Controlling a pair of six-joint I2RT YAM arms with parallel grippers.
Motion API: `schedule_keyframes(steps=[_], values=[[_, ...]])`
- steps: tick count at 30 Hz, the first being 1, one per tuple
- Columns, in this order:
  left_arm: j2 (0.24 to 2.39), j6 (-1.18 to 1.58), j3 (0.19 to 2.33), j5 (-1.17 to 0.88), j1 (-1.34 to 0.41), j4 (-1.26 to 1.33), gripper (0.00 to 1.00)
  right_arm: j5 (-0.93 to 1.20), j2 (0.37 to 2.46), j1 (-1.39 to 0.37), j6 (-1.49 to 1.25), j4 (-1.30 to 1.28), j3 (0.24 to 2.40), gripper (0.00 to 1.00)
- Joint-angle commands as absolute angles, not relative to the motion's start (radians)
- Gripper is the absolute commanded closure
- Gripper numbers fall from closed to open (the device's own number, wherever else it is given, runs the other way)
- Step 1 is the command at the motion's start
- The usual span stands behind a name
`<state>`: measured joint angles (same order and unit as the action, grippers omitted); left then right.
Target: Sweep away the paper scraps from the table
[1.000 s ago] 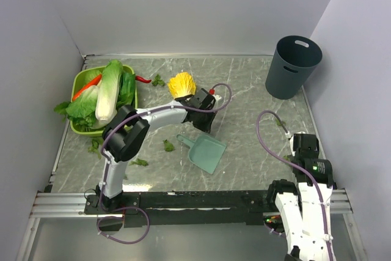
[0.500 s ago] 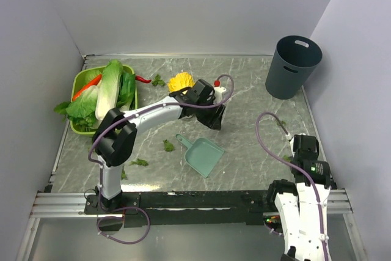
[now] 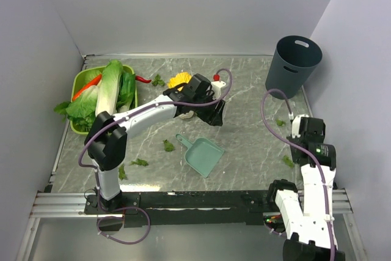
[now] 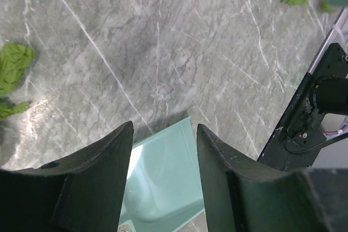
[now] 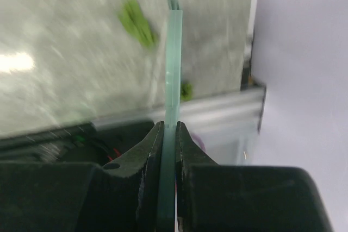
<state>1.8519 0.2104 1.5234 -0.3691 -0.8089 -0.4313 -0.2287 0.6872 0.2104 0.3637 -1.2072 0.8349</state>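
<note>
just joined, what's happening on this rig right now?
The left gripper hangs open over the teal dustpan, which lies flat on the table, not gripped. The right gripper is shut on a thin teal strip near the right edge. Green paper scraps lie scattered; none show in the dustpan.

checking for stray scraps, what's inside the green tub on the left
The green tub holds whole green-white cabbages and a long red vegetable, with leaves spilling over its left rim. Its floor is fully covered, so whatever lies beneath them is hidden.
</note>
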Motion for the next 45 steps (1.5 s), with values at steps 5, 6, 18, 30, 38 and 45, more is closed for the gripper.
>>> schedule_keyframes(steps=[5,6,18,30,38,45], values=[[1.772,0.167,1.534,-0.382,-0.802,-0.414,0.44,-0.136,0.661,0.215,0.379,-1.159,1.071,1.0],[1.767,0.154,1.535,-0.383,-0.804,-0.417,0.43,-0.158,0.667,0.215,0.367,-1.227,1.087,1.0],[1.631,-0.53,1.479,-0.514,-0.802,-0.841,0.26,-0.007,0.617,0.216,0.36,-1.218,1.026,1.0],[1.522,-1.246,1.243,-0.38,-0.72,-1.016,0.24,0.287,0.827,0.216,0.34,-1.216,1.221,1.0],[1.696,-1.295,1.314,-0.451,-0.703,-0.874,0.23,0.273,0.954,0.216,0.344,-1.249,1.33,1.0],[1.87,-1.336,1.448,-0.468,-0.703,-0.903,0.25,0.19,0.986,0.216,0.334,-1.241,1.315,1.0]])
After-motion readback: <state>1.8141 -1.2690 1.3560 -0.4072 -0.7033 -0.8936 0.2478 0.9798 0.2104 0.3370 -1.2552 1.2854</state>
